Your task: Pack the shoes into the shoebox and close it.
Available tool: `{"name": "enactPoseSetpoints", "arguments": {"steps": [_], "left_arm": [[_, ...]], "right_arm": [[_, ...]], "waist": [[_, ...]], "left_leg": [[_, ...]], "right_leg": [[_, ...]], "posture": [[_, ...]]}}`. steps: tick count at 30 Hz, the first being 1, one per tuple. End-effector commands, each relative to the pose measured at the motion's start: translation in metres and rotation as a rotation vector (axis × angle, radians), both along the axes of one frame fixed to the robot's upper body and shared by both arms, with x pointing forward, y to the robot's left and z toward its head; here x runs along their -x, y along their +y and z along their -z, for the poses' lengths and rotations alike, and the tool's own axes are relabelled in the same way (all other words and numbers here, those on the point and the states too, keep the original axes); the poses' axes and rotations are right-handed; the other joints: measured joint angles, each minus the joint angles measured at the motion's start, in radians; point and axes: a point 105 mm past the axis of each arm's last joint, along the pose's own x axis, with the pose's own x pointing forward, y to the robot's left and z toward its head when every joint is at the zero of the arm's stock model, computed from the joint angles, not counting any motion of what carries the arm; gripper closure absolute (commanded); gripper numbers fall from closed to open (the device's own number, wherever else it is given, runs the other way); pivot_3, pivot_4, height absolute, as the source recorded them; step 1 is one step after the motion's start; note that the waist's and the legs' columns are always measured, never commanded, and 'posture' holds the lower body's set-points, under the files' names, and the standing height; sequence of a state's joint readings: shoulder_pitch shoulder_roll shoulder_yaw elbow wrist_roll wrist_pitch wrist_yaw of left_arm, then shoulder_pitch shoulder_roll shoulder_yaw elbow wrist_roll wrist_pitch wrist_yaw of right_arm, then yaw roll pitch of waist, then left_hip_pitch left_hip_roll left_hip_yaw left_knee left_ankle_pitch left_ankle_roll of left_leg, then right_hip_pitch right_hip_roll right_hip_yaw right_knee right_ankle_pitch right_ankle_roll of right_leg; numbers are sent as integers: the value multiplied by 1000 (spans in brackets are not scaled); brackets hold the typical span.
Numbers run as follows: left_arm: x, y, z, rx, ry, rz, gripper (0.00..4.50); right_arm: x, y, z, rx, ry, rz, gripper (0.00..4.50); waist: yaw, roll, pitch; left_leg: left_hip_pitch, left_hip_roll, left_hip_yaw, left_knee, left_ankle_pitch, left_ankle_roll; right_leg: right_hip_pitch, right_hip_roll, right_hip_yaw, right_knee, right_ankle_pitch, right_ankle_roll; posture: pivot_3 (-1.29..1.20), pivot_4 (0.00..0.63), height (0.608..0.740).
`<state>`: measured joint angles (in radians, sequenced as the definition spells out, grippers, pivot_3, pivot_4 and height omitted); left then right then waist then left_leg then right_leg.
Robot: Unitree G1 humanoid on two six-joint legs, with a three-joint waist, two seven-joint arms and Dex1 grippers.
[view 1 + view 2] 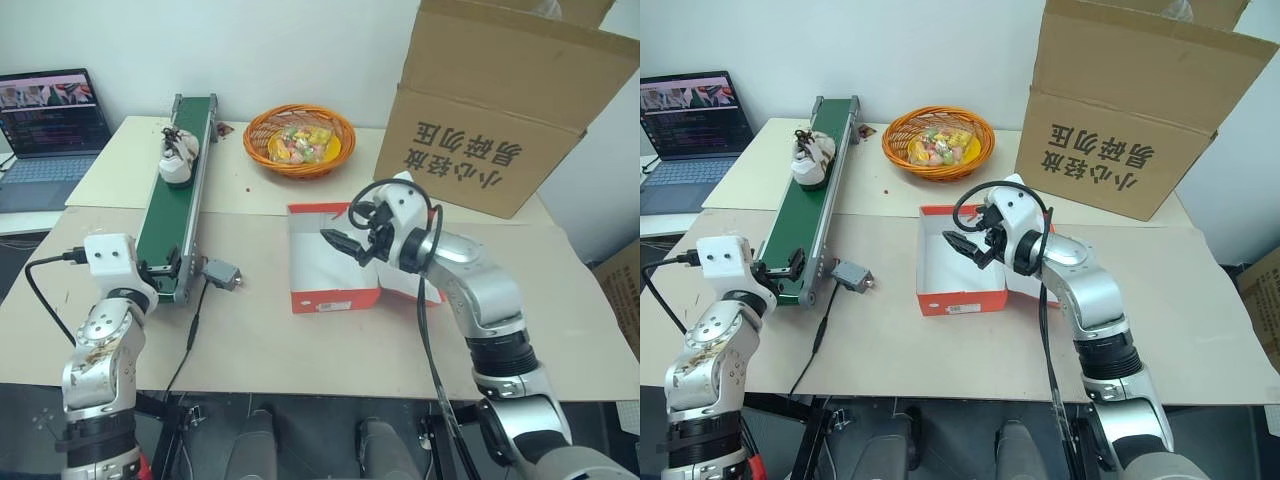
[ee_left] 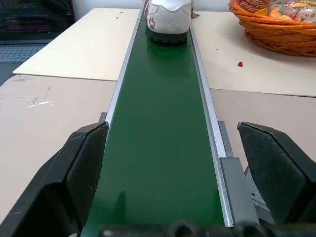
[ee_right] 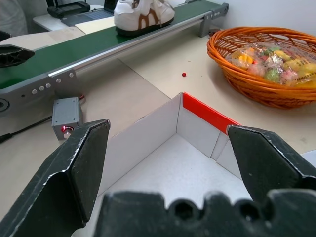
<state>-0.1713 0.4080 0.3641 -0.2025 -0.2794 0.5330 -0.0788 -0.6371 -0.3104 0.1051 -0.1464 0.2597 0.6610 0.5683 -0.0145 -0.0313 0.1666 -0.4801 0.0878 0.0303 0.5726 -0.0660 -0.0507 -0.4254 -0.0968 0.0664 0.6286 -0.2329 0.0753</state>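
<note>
While one shoe (image 1: 178,158) rides the belt (image 1: 176,220), the shoebox (image 1: 330,262) lies open.

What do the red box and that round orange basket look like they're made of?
The red box looks like thin cardboard: flat folded walls, matte white inside, red print outside. The basket appears woven, wicker or perhaps plastic strands; its ribbed, slightly glossy orange weave leaves that open.

Bright, even room light, no glare.
Soft shadows on the bench (image 1: 300,340); sharp head views, near claw fingers (image 3: 74,168) slightly soft.
</note>
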Motion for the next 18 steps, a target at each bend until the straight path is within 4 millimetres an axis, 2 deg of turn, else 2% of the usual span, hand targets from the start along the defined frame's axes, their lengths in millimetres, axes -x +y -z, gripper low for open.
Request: {"name": "enactPoseSetpoints", "arguments": {"steps": [1, 11, 18], "left_arm": [[1, -3, -14, -54, -38, 2, 0], [-4, -14, -11, -9, -54, 33, 0], [-3, -9, -10, 2, -58, 13, 0]], "right_arm": [[7, 1, -13, -35, -41, -17, 48], [7, 1, -11, -35, -31, -12, 48], [7, 0, -11, -38, -28, -10, 48]], "waist": [[0, 0, 0], [0, 0, 0], [0, 0, 0]], "left_leg": [[0, 0, 0, 0, 0, 0], [0, 0, 0, 0, 0, 0], [0, 0, 0, 0, 0, 0]], "right_leg": [[0, 0, 0, 0, 0, 0], [0, 0, 0, 0, 0, 0], [0, 0, 0, 0, 0, 0]], "posture": [[0, 150, 721], [0, 150, 721], [0, 150, 721]]}}
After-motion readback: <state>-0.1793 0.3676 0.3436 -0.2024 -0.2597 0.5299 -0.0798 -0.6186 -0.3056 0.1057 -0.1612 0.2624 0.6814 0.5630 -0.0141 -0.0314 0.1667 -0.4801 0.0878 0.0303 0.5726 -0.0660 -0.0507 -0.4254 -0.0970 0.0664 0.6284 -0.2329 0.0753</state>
